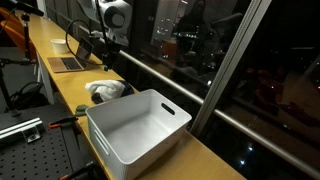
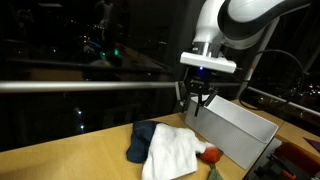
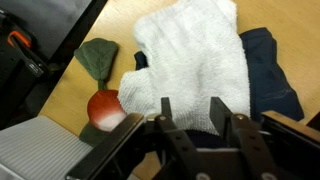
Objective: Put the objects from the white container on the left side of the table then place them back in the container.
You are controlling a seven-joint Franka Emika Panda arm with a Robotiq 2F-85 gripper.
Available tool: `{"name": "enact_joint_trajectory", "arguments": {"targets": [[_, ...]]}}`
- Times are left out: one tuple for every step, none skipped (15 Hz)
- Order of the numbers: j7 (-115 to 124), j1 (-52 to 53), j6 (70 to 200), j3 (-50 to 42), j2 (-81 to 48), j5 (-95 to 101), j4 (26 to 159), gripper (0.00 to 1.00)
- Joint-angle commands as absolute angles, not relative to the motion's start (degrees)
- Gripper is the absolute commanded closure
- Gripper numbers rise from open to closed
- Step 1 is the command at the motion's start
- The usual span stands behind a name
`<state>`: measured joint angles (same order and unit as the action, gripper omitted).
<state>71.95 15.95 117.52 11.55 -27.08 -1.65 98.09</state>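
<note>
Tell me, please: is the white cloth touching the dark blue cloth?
Touching. In the wrist view the white cloth lies partly on top of the dark blue cloth and covers its edge, with no gap.

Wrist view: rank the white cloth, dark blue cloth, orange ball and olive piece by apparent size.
1. white cloth
2. dark blue cloth, partly hidden under the white one
3. orange ball and olive piece: they look alike, so not ranked
</note>
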Motion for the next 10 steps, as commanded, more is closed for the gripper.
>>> {"name": "enact_joint_trajectory", "arguments": {"targets": [[70.9, 17.3, 114.8, 10.1, -25.0, -2.3, 96.8, 0.23], [70.8, 17.3, 114.9, 10.1, -24.9, -2.3, 96.7, 0.16], [70.6, 17.3, 115.3, 10.2, -24.7, -2.2, 96.8, 0.1], [70.4, 17.3, 115.7, 10.2, -24.6, -2.1, 96.9, 0.02], [70.1, 17.3, 116.2, 10.1, -24.6, -1.8, 96.9, 0.0], [69.9, 17.5, 116.5, 10.1, -24.7, -1.3, 96.8, 0.0], [69.6, 17.8, 116.8, 10.0, -25.0, -0.8, 96.6, 0.0], [69.3, 18.0, 117.0, 9.9, -25.3, -0.5, 96.4, 0.0], [68.9, 18.1, 117.3, 9.8, -25.7, -0.5, 96.3, 0.0], [68.5, 18.2, 117.8, 9.7, -26.2, -0.6, 96.3, 0.0]]}}
